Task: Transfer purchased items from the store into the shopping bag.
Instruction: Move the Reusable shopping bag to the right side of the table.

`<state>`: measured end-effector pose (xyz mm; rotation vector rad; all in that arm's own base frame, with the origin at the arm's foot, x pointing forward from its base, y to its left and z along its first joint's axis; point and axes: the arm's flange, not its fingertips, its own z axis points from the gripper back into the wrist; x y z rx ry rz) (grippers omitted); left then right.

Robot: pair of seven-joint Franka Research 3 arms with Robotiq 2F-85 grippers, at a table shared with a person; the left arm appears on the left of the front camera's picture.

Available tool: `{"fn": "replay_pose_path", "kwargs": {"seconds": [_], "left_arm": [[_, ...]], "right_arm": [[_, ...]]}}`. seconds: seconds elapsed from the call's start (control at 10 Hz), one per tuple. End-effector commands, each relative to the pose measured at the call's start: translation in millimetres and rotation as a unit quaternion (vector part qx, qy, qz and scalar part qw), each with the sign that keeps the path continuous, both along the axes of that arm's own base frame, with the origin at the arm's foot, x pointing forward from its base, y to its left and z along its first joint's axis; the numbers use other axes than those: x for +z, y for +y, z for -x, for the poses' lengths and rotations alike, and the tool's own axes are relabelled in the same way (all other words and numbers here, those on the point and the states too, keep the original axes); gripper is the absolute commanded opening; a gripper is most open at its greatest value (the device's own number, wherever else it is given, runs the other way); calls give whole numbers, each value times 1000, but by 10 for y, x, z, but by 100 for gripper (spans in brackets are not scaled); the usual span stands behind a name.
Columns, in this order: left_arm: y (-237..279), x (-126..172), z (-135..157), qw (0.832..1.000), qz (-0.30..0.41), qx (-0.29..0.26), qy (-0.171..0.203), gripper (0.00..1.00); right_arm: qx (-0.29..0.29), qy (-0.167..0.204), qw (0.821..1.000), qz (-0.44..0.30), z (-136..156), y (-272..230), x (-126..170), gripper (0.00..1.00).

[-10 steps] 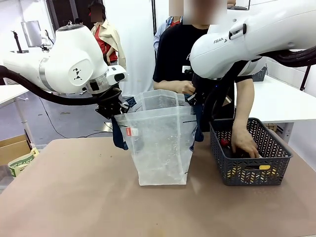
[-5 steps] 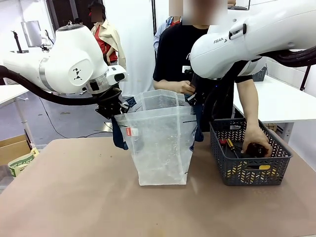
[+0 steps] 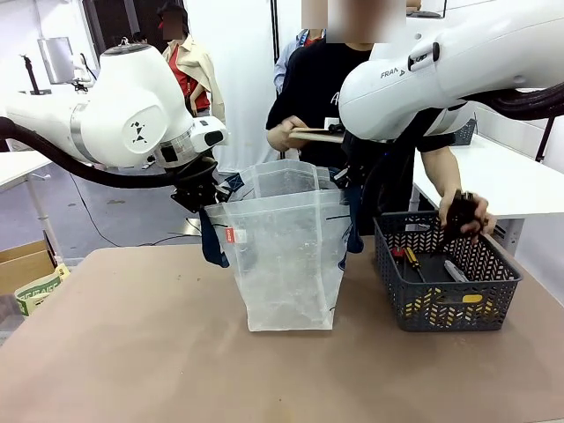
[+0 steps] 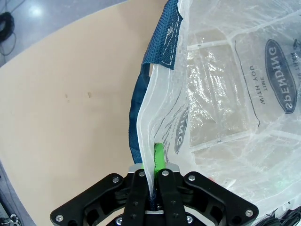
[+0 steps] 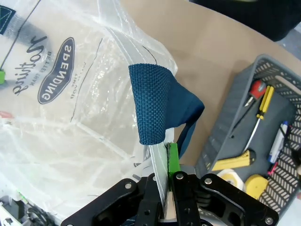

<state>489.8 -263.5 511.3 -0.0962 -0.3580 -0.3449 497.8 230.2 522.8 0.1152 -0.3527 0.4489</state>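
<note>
Brown tabletop [image 3: 132, 352] carries a translucent white plastic shopping bag with navy straps [image 3: 286, 260] beside a dark grey lattice plastic basket [image 3: 445, 304]. The left gripper [image 4: 154, 162] and right gripper [image 5: 168, 160] each pinch a rim, holding the mouth open. The bag looks empty (early days, I judge). The person's hand [image 3: 473, 226] lifts a dark item [image 3: 458, 208] above the basket, with screwdrivers [image 5: 256, 101] and yellow pieces [image 5: 233, 162] left inside.

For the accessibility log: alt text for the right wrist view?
The right claw is clamped on the rim of a clear plastic bag, just below its navy strap. Beside the bag on the tan table sits a grey basket holding screwdrivers and yellow tools.
</note>
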Motion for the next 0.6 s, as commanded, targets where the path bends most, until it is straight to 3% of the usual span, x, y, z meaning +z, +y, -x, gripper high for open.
{"fn": "replay_pose_path", "kwargs": {"seconds": [0.0, 0.5], "left_arm": [[26, 2, -11, 1000, -9, 1, -5, 0], [2, 0, -1, 1000, 0, 0, 0, 0]], "right_arm": [[17, -10, 1000, 13, 22, -10, -11, 0], [14, -5, 1000, 9, 13, 25, 5, 0]]}}
